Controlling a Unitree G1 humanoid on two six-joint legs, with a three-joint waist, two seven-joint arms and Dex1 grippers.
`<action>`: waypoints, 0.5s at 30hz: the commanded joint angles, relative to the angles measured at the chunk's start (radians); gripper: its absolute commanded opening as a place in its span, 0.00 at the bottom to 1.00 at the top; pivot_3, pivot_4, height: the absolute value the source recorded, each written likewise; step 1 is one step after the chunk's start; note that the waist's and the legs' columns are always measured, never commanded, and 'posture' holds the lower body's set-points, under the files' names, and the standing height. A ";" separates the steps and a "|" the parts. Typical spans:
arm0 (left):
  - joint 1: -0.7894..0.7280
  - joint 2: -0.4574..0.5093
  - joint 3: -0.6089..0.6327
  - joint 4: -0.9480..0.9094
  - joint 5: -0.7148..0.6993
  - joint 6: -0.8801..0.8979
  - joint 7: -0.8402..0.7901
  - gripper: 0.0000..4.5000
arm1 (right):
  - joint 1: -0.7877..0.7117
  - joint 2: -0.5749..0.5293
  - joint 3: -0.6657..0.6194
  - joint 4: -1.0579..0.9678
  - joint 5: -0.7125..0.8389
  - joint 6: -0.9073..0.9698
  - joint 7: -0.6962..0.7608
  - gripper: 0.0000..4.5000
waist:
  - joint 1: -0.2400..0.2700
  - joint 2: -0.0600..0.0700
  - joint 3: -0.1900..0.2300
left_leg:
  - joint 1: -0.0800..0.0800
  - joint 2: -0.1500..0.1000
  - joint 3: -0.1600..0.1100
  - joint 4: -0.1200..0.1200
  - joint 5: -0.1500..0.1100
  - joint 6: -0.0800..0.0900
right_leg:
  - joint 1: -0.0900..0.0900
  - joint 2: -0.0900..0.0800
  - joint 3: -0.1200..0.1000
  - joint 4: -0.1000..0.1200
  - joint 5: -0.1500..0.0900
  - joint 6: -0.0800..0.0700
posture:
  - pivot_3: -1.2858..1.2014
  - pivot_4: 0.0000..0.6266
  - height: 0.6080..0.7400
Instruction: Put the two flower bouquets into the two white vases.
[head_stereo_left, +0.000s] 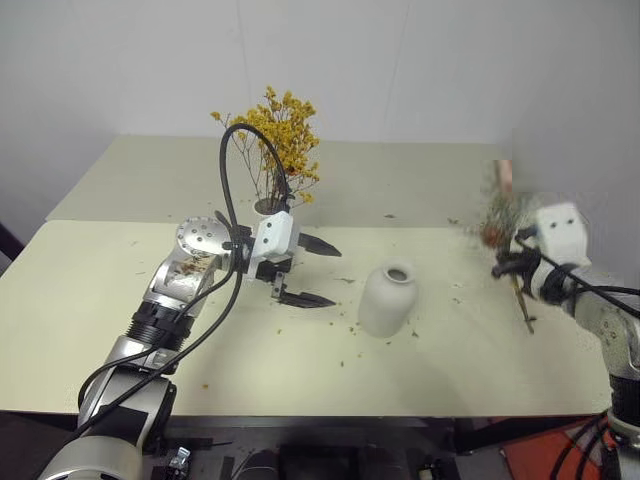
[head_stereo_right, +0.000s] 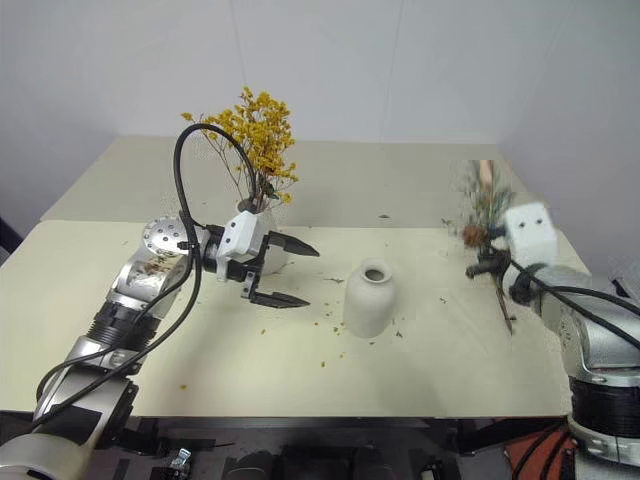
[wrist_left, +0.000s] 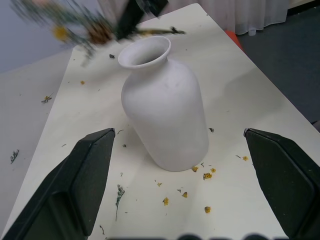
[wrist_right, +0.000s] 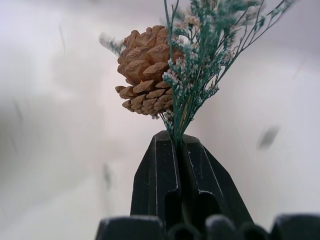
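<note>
Landmark for all positions: the squat rounded matte white ceramic vase with a narrow neck (head_stereo_left: 387, 299), standing upright near the middle of the bench.

Pale cream flat-topped bench (head_stereo_left: 120, 300): carries both vases; a seam runs across it behind the squat vase. A plain light wall stands behind it.

Left arm, metal with a looping black cable (head_stereo_left: 228, 200): comes in from the left of the squat vase. Left tool (head_stereo_left: 318, 272) points sideways at that vase, fingers spread wide, nothing between them, short of the vase and not touching it. In the left wrist view the vase (wrist_left: 165, 107) sits between the two black fingers (wrist_left: 82, 185) with clear bench on either side.

Tall white ceramic vase (head_stereo_left: 268, 208): behind and left of the squat vase, mostly hidden by the left tool's white housing. The dried bunch of tiny yellow-orange blossoms on thin brown stems (head_stereo_left: 285, 135) stands in it, upright.

Right tool (head_stereo_left: 508, 264): well to the right of the squat vase, raised off the bench, fingers pressed together on the stems of the grey-green sprig bunch with a brown pine cone (wrist_right: 147, 70) and pinkish plume (head_stereo_left: 500, 205). Stem ends hang below the grip.

Small debris: yellow petals and green crumbs (wrist_left: 202, 176) scattered on the bench around the squat vase's base.
</note>
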 joint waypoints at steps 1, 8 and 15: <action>-0.026 0.003 0.046 -0.011 -0.033 -0.005 -0.001 1.00 | -0.060 0.096 -0.096 -0.120 -0.008 -0.218 -0.065 0.01 | 0.000 0.000 0.000 | 0.000 0.000 0.000 0.000 0.000 0.000 | 0.000 0.000 0.000 0.000 0.000 0.000 | 0.52 0.24 1.00; -0.008 0.008 0.069 -0.052 -0.085 0.035 -0.026 1.00 | -0.197 0.402 -0.241 -0.217 0.184 -0.442 -0.169 0.01 | 0.000 0.001 0.000 | 0.000 0.000 -0.001 0.000 0.000 0.000 | 0.000 0.000 -0.001 0.000 0.002 -0.003 | 0.52 0.24 1.00; 0.007 0.011 0.078 -0.065 -0.087 0.053 0.006 1.00 | -0.105 0.506 -0.195 -0.302 0.284 -0.524 -0.174 0.01 | 0.006 0.001 0.000 | -0.001 0.000 -0.001 -0.001 0.000 0.000 | 0.000 -0.001 -0.001 0.000 0.004 -0.006 | 0.52 0.24 1.00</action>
